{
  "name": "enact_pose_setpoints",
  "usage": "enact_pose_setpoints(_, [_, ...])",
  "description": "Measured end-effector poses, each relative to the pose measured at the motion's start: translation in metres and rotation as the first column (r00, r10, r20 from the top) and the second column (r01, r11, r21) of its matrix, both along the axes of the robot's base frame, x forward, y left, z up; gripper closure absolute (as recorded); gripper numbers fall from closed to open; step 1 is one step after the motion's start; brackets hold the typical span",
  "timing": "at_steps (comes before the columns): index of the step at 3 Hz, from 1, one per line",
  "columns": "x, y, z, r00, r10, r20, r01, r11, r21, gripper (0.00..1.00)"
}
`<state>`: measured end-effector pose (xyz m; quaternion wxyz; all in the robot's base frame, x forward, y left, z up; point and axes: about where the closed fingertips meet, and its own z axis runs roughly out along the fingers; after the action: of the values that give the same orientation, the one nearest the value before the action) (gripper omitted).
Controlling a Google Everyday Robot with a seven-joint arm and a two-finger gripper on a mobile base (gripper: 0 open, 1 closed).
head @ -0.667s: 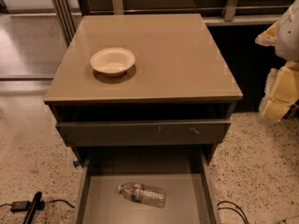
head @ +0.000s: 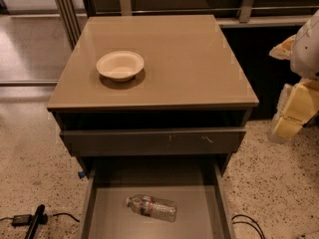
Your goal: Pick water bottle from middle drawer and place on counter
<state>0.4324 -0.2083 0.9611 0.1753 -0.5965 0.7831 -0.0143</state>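
Gripper (head: 293, 116) hangs at the right edge, beside the cabinet and well apart from the one water bottle (head: 152, 207).

It is open; it holds nothing we can see. We count one bottle, lying on its side on the bare bottom of the open middle drawer (head: 199, 218), cap toward the left. Its label is a red-and-dark band whose writing we cannot read. One pale bowl (head: 120, 65) stands on the counter (head: 189, 59), left of centre. Two dark cables lie on the speckled floor (head: 30, 168), one on each side of the drawer.
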Motion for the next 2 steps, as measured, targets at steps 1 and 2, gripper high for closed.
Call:
enact_pose_setpoints(1, [-0.010, 0.019, -0.037, 0.9999, 0.012, 0.002, -0.012, 0.989, 0.146, 0.00])
enact_pose_setpoints(2, [-0.005, 0.031, -0.056, 0.9988, -0.015, 0.047, 0.001, 0.960, 0.280, 0.00])
